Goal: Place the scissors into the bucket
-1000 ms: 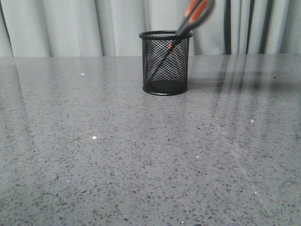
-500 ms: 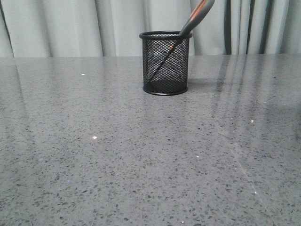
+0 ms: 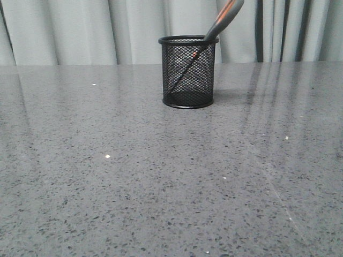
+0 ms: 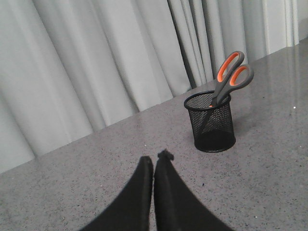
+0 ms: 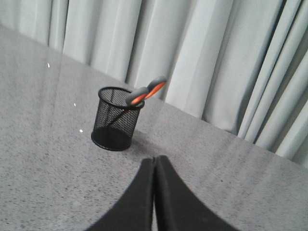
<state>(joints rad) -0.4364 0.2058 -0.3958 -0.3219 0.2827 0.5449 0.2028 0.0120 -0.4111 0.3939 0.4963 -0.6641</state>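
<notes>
While only wrist views show both clenched, empty grippers (image 4: pixel 154 161) (image 5: pixel 154 161), scissors (image 3: pixel 222 19) lean in bucket (image 3: pixel 188 72).

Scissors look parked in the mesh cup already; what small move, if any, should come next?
Probably none beyond holding both arms back: the scissors stand blades-down in the bucket, handles leaning on its rim, and the left gripper and right gripper are shut, well clear.

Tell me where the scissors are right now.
In the front view, the grey-handled scissors with orange-lined loops stand blades-down inside the black wire-mesh cup, far across the grey table, right of centre, before the curtain; handles lean over its right rim.
</notes>
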